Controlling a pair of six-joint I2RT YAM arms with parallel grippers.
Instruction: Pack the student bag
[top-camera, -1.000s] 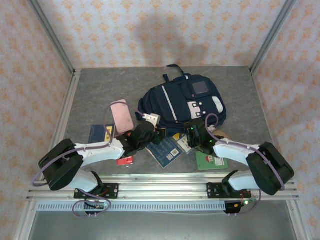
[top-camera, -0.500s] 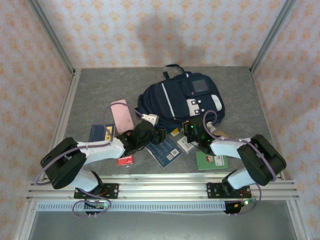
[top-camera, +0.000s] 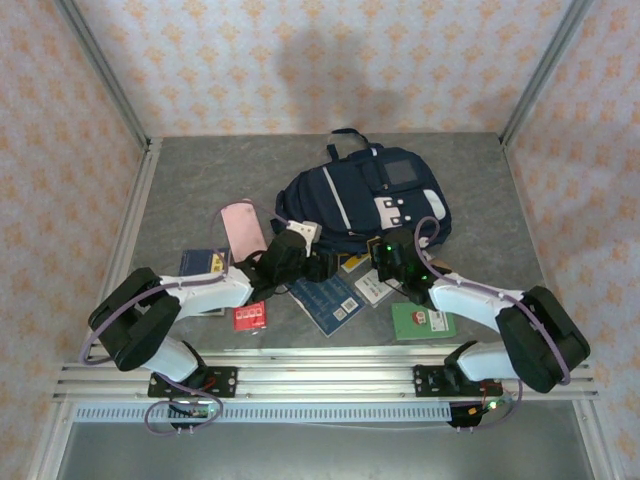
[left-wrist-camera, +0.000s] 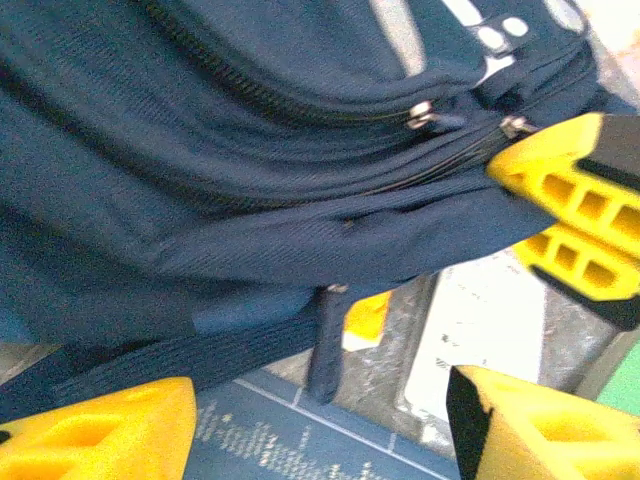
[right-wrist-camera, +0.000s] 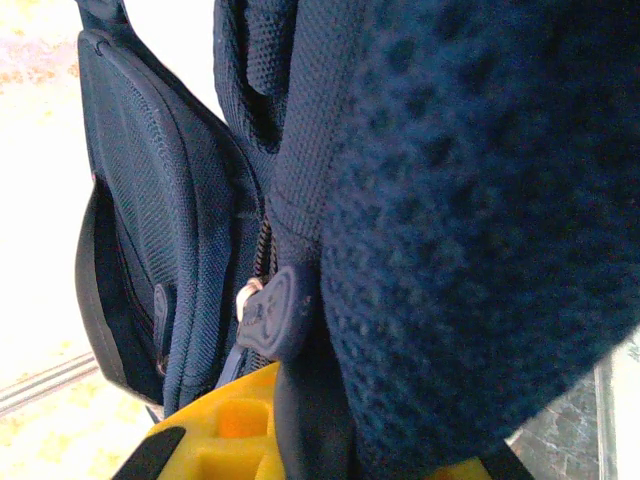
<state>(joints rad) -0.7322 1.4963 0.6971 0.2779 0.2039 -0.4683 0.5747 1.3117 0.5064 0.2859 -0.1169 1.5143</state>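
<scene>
Facing the student bag (top-camera: 360, 200) hem-on, long axis running across; holding left gripper (left-wrist-camera: 320, 388) spread wide, pressing right gripper (top-camera: 383, 255) nearer into fabric, perhaps clamping, not showing clearly.

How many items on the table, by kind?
bag: 1
pink case: 1
books: 3 (left blue book, centre blue book, green book)
white card: 1
red item: 1
yellow item, partly under the bag: 1
Total: 8 visible; the arms may hide more.
</scene>
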